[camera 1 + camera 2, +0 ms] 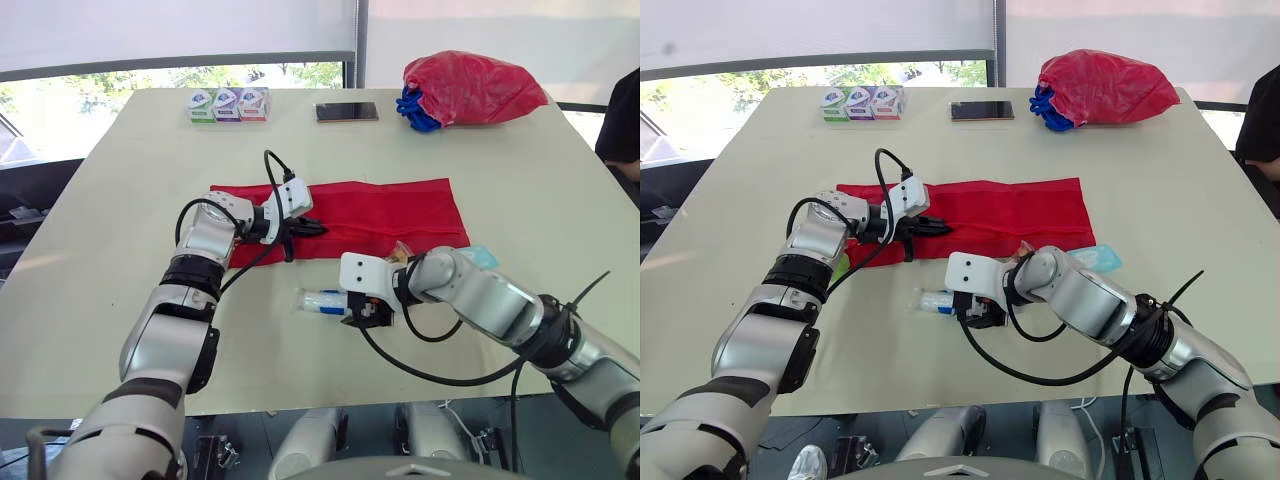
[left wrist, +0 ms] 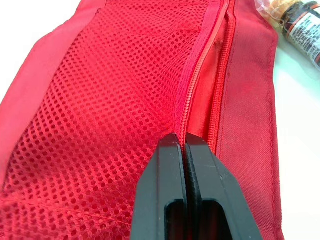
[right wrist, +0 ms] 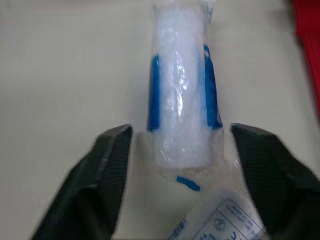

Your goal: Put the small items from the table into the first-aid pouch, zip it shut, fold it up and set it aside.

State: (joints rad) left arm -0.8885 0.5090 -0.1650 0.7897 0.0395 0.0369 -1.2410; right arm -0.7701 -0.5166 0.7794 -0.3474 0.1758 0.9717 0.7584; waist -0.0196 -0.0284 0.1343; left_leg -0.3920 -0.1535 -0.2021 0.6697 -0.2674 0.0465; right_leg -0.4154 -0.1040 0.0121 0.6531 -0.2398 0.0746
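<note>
1. Wrapped bandage roll [image 3: 181,90], clear film with blue bands, lying on the worktop [image 1: 100,250] on the near side of the pouch, apart from it.
2. Right tool [image 3: 181,131], fingers apart, straddling the roll's near end with a gap on each side.
3. Left tool [image 2: 185,142], fingers together, tips at the zip line on the pouch's left half. Whether they pinch anything cannot be told.
4. First-aid pouch [image 1: 390,215], red, laid open flat, with its mesh pocket facing up.
5. Pale blue packet [image 1: 1095,258] and clear-wrapped item [image 1: 400,250], at the pouch's near right corner, partly hidden by the right arm.
6. Beyond the pouch: three small boxes [image 1: 228,104], phone [image 1: 347,111], and red plastic bag [image 1: 470,88] with blue material [image 1: 415,112] at its mouth.
</note>
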